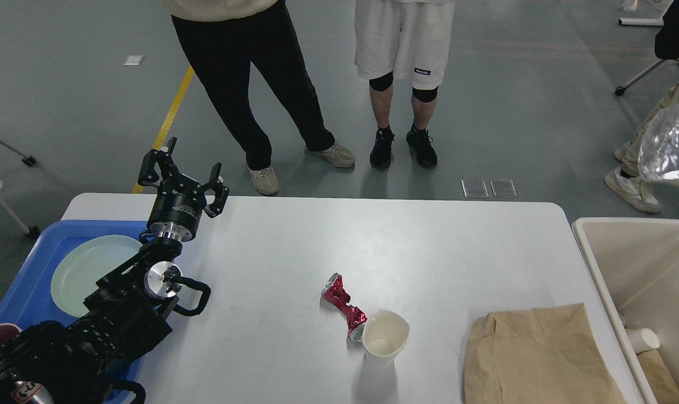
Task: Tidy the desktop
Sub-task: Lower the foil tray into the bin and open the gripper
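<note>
The white desktop (294, 247) holds a crushed red can (342, 303), a white paper cup (385, 338) touching the can, and a brown paper bag (541, 359) at the front right. My left gripper (183, 167) is open and empty, pointing level over the desktop's far left corner, apart from all of them. A crumpled foil tray (671, 143) hangs in the air at the right edge of the view, above the floor behind the bin, partly cut off. My right gripper is out of view.
A blue tray (22, 292) with a pale green plate (87, 269) sits at the left. A beige bin (600, 269) stands at the right with a white cup (642, 339) inside. Two people (272, 84) stand beyond the far edge.
</note>
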`<act>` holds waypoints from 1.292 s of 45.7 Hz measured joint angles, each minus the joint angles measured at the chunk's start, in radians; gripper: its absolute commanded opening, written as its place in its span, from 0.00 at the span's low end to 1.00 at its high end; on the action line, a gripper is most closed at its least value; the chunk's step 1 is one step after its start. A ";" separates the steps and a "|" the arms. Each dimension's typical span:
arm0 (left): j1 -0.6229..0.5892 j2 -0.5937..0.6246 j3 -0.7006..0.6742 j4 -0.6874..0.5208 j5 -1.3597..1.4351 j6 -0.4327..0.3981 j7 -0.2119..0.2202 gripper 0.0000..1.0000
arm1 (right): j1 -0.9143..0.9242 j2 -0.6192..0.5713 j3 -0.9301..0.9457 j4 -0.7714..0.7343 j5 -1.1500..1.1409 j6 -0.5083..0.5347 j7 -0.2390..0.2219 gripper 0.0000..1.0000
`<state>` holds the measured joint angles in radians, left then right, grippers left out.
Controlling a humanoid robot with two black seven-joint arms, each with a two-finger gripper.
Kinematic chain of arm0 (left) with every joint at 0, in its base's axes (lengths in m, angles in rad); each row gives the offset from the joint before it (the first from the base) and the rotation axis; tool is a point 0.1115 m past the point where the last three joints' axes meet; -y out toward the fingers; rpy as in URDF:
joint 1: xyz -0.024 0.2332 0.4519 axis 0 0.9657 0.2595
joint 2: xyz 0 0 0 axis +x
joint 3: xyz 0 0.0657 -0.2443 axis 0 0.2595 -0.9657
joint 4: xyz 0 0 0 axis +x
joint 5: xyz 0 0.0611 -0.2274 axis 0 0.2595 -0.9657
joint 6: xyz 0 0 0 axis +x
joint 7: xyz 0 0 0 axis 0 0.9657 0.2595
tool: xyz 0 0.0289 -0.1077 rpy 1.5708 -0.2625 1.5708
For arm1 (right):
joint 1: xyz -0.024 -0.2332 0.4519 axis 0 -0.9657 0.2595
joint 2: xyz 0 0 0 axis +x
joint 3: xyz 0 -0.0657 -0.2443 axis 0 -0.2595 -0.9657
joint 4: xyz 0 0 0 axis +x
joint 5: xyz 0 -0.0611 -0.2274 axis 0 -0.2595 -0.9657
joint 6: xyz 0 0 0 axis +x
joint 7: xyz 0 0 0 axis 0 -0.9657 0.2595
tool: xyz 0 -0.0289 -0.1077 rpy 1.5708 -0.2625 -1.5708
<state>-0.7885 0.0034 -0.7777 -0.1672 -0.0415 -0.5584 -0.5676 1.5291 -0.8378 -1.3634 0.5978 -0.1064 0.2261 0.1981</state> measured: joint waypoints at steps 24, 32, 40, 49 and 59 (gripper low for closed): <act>0.000 0.000 0.000 0.000 0.000 0.000 0.001 0.97 | -0.627 -0.010 0.493 -0.101 0.000 -0.367 0.009 0.00; 0.000 0.000 0.000 0.000 0.000 0.000 0.001 0.97 | -0.718 0.017 0.566 -0.162 -0.001 -0.369 0.009 0.93; 0.000 0.000 0.000 0.000 0.000 0.000 0.001 0.97 | -0.733 0.025 0.576 -0.196 -0.002 -0.372 0.009 1.00; 0.000 0.000 0.000 0.000 0.000 0.000 0.000 0.97 | -0.756 0.038 0.577 -0.192 -0.001 -0.364 0.009 1.00; 0.000 0.000 0.000 0.000 0.000 0.000 0.000 0.97 | -0.742 0.044 0.565 -0.146 -0.004 -0.347 0.009 1.00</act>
<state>-0.7885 0.0030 -0.7777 -0.1672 -0.0414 -0.5584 -0.5676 0.7867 -0.7941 -0.7987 0.4522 -0.1104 -0.1214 0.2071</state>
